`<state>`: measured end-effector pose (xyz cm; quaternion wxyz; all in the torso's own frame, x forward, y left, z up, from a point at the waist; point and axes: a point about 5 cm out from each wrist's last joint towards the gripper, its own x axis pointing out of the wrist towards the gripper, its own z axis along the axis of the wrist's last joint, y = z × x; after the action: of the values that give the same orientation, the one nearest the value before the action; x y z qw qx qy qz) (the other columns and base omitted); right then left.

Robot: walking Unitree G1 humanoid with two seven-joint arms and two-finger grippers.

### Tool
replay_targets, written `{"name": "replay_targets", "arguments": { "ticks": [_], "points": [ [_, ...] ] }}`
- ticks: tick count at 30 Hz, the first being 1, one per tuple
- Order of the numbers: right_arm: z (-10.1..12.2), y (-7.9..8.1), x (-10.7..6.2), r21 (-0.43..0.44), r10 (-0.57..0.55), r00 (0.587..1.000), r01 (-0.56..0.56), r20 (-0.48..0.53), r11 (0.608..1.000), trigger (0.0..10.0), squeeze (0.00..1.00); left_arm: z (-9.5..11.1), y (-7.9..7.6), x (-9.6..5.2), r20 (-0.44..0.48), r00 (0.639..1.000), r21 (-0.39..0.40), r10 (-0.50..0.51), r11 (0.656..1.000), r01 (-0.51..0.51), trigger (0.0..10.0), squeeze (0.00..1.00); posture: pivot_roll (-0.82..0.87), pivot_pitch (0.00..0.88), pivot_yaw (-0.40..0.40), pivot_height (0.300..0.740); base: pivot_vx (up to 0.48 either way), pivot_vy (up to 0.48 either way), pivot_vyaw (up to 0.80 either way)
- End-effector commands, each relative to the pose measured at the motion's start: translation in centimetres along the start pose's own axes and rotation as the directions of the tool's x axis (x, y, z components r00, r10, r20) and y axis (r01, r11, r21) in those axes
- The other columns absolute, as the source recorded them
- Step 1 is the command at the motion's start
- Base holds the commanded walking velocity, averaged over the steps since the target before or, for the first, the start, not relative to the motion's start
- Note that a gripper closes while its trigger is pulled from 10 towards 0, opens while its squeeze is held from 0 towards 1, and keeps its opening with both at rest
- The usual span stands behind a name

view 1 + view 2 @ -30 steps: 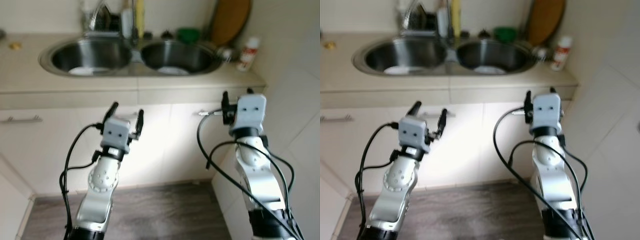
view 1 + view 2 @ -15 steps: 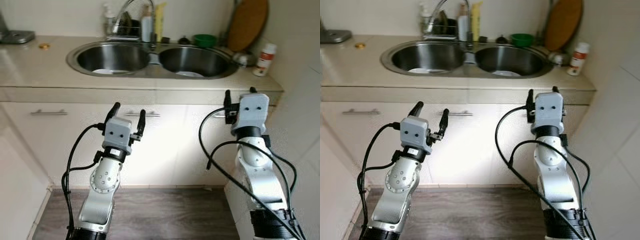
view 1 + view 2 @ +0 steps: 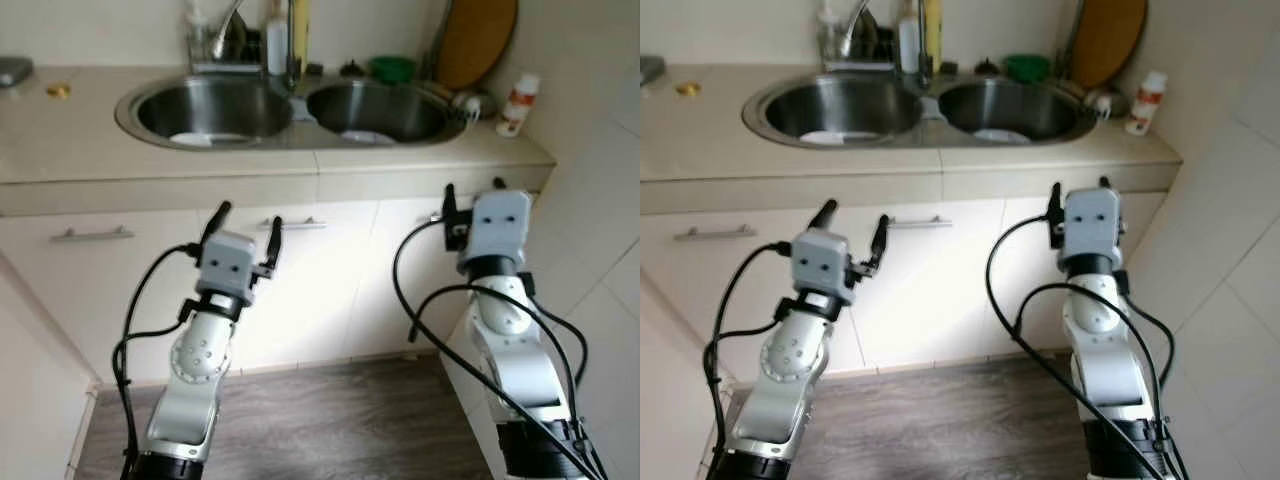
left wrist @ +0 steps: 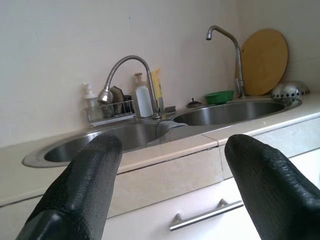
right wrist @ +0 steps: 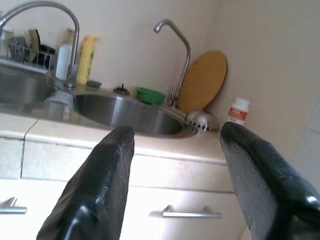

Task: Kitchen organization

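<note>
A steel double sink [image 3: 290, 118] is set into the beige counter [image 3: 60, 140], with a white plate in each basin. Behind it stand a tap [image 4: 125, 70], soap bottles [image 3: 277, 45], a green bowl [image 3: 392, 68] and a round wooden board [image 3: 478, 40]. A white bottle with a red label [image 3: 515, 104] stands at the counter's right end. My left gripper [image 3: 245, 228] is open and empty, raised in front of the cabinet doors below the counter edge. My right gripper [image 3: 472, 190] is open and empty too, held up near the counter's right corner.
White cabinet fronts with bar handles [image 3: 92, 234] run under the counter. A tiled wall [image 3: 600, 200] closes in on the right, close to my right arm. Grey wood floor [image 3: 330, 420] lies below. A metal strainer [image 5: 202, 120] and a small yellow item [image 3: 57, 90] lie on the counter.
The whole view has shifted as the camera moved, with the sink now nearer the left. Both arms keep the same raised pose with their fingers apart.
</note>
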<state>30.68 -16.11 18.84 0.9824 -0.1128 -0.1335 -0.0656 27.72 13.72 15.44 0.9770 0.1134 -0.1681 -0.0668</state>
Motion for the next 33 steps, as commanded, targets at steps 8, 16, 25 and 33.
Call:
{"name": "replay_targets", "arguments": {
  "ticks": [8, 16, 25, 33],
  "points": [
    [-0.9, -2.0, 0.3, -0.137, -0.113, 0.992, 0.104, -0.056, 0.985, 10.0, 0.00, 0.2, -0.6, 0.2, 0.007, 1.000, -0.003, -0.022, 1.000, 0.022, 10.0, 0.00, 0.09, 0.000, -0.076, 0.740, 0.000, 0.000, -0.80],
    [-1.6, -2.8, 0.3, -0.192, -0.166, 0.982, 0.146, -0.093, 0.971, 10.0, 0.00, 0.2, -0.7, 0.2, 0.005, 1.000, 0.001, -0.027, 1.000, 0.027, 10.0, 0.00, 0.09, 0.000, -0.073, 0.740, 0.000, 0.000, -0.80],
    [-1.9, -3.1, 0.1, -0.252, -0.200, 0.974, 0.167, -0.110, 0.953, 10.0, 0.00, 0.2, -0.7, 0.2, 0.003, 1.000, 0.008, -0.031, 0.999, 0.031, 10.0, 0.00, 0.08, 0.000, -0.072, 0.740, 0.000, 0.000, -0.80],
    [-2.5, -3.7, 0.0, -0.305, -0.243, 0.961, 0.193, -0.133, 0.933, 10.0, 0.00, 0.2, -0.7, 0.2, 0.003, 0.999, 0.014, -0.033, 0.999, 0.033, 10.0, 0.00, 0.09, 0.000, -0.071, 0.740, 0.000, 0.000, -0.20]
  ]
}}
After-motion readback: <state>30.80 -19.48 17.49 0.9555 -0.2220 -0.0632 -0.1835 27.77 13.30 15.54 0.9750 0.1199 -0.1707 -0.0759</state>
